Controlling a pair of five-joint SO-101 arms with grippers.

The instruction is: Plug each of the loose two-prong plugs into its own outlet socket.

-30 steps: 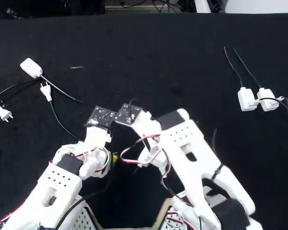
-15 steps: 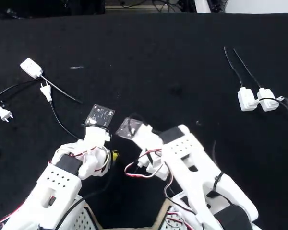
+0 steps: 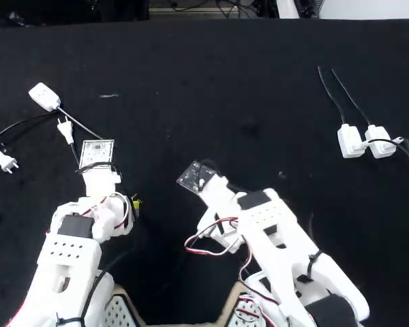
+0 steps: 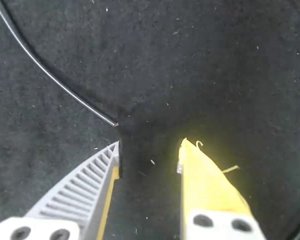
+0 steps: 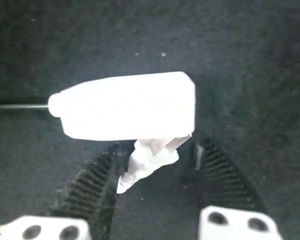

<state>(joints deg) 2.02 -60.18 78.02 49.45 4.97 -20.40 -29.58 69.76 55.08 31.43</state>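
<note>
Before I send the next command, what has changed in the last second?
The left gripper swung sideways toward the loose plug by the black cable, fingers open, holding nothing. The right gripper came down to the table. That plug, the other loose plug, the white socket and the two white blocks stayed put.

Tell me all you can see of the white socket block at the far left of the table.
The socket is a small white, plastic-looking rectangular block lying flat and askew on the black cloth. A thin black cable leaves its near end and runs toward the left end effector. No plug seems to sit in it; a loose plug lies close by, apart.
</note>
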